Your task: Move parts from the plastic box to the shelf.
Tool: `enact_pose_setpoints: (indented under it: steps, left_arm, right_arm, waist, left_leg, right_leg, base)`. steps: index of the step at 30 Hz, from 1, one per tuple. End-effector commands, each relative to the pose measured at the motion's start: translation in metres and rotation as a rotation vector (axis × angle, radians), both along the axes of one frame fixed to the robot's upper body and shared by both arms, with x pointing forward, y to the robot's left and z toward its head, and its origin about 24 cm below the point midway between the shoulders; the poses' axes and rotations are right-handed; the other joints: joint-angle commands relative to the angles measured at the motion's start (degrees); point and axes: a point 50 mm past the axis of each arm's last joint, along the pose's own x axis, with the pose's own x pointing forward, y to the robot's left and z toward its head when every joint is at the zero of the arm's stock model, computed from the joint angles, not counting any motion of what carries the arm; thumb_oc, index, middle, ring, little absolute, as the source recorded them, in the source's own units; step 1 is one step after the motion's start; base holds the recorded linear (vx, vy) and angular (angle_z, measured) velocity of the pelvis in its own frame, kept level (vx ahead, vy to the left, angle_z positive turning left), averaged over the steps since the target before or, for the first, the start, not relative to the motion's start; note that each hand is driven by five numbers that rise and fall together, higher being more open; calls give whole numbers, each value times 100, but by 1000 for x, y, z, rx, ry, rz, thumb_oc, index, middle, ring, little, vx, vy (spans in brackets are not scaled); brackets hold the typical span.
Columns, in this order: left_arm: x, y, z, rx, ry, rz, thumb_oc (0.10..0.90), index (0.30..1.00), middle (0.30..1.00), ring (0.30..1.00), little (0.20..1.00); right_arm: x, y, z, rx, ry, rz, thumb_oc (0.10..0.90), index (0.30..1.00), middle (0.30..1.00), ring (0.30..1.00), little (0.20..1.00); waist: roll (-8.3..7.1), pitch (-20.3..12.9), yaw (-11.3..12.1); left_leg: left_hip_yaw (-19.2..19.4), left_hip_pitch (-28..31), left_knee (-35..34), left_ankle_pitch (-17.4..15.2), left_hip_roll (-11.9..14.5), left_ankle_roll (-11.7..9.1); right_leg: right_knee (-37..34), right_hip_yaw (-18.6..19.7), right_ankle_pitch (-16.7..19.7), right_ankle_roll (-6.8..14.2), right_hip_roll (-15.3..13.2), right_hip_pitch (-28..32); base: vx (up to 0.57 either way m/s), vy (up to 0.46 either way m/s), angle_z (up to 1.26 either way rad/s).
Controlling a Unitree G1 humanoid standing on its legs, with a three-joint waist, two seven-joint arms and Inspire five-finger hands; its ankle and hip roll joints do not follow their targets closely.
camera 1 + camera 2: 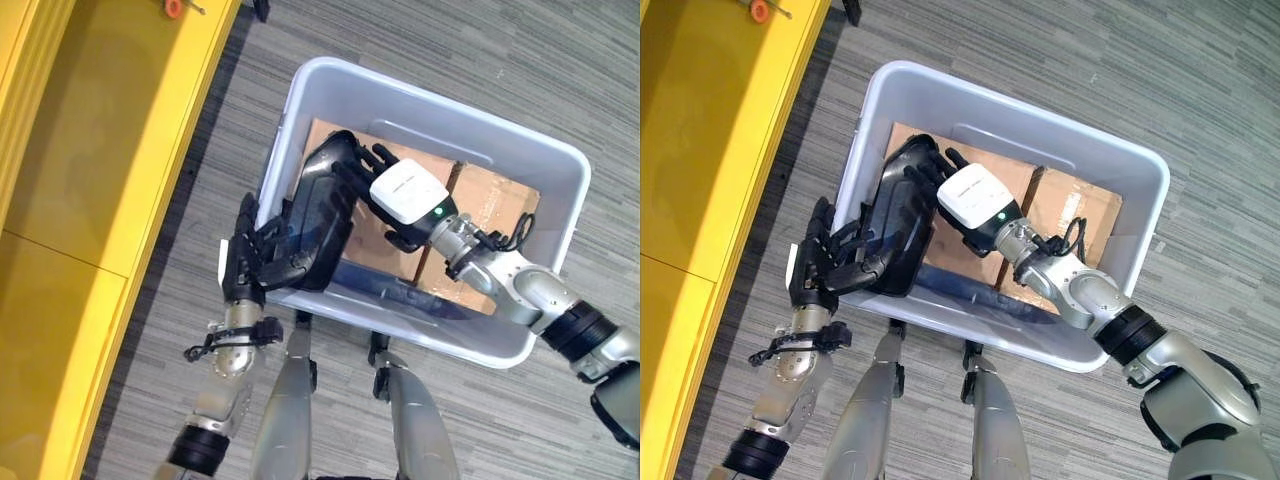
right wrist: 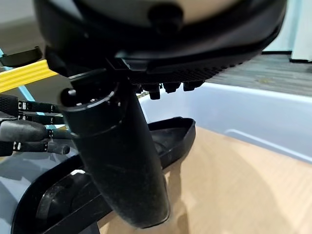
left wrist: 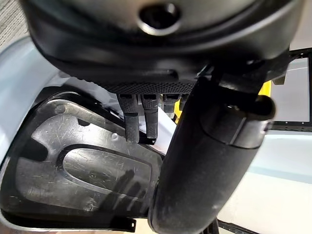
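The black part (image 1: 318, 215) stands tilted against the plastic box's (image 1: 520, 150) wall nearest the yellow shelf (image 1: 110, 180), its long axis running along that wall. The left hand (image 1: 262, 255) reaches open to its near end from outside the box; the right hand (image 1: 375, 185) reaches open to the far end from inside — the box still bears the load.
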Motion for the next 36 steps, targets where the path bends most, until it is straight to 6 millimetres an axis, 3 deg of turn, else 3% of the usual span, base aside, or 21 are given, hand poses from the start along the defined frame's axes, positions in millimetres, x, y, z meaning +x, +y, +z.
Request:
enact_pose_setpoints:
  steps: [1,7,18,21,23,25,26,27,36]
  left_arm:
    - [-6,22,7,-16,-44,117,900,1000,1000,1000,1000]
    - [-5,21,8,-12,-50,120,900,1000,1000,1000,1000]
    - [-9,18,12,-26,-86,124,900,1000,1000,1000,1000]
    - [-9,14,15,-33,-103,113,900,1000,1000,1000,1000]
    - [-9,13,15,-32,-101,110,900,1000,1000,1000,1000]
    - [-6,8,16,-35,-107,89,900,1000,1000,1000,1000]
    - [-4,6,17,-32,-110,81,900,1000,1000,1000,1000]
    - [-3,5,18,-32,-111,74,900,1000,1000,1000,1000]
    - [3,0,18,-51,-103,63,900,1000,1000,1000,1000]
  right_arm:
    - [-2,14,45,35,-188,71,900,1000,1000,1000,1000]
    - [3,16,37,18,-182,51,900,1000,1000,1000,1000]
    - [20,3,31,-39,-186,-46,900,1000,1000,1000,1000]
    - [33,-3,20,-108,-154,-113,900,1000,1000,1000,1000]
    - [35,-5,17,-110,-147,-130,900,1000,1000,1000,1000]
    - [47,-15,0,-193,-91,-214,900,1000,1000,1000,1000]
    - [50,-17,-4,-218,-73,-235,598,577,577,577,577]
    - [51,-18,-9,-243,-54,-245,400,300,300,300,300]
    - [46,-26,-35,-111,60,-279,400,300,300,300,300]
  waist:
    - [-272,8,134]
    - [-250,8,238]
    - [-81,8,382]
    - [23,8,467]
    - [35,8,473]
    - [111,8,557]
    - [139,8,581]
    - [154,8,596]
    - [123,8,582]
  left_leg:
    - [-33,9,424,-503,365,-269]
    - [-173,-160,315,-424,343,-298]
    - [-439,-1194,381,-332,240,-308]
    - [-569,-1776,693,-415,143,-268]
    - [-585,-1832,756,-475,121,-269]
    - [-659,-2072,863,-485,45,-244]
    - [-685,-2113,869,-482,42,-245]
    - [-708,-2125,865,-474,30,-246]
    - [-708,-1818,706,-420,38,-220]
  right_leg:
    - [-1184,92,883,319,-489,504]
    - [-1139,-52,838,321,-509,389]
    - [-732,-259,707,297,-538,-600]
    - [-385,-316,588,268,-606,-1150]
    - [-303,-329,522,263,-617,-1196]
    - [-145,-371,498,261,-652,-1428]
    - [-117,-384,489,264,-671,-1480]
    - [-108,-398,486,263,-675,-1500]
    - [-192,-440,504,257,-690,-1246]
  base:
    - [16,-19,17]
    - [15,-14,15]
    - [3,-5,10]
    - [10,-3,14]
    - [10,-4,2]
    - [7,-2,3]
    - [13,3,12]
    - [16,12,13]
    - [-2,23,6]
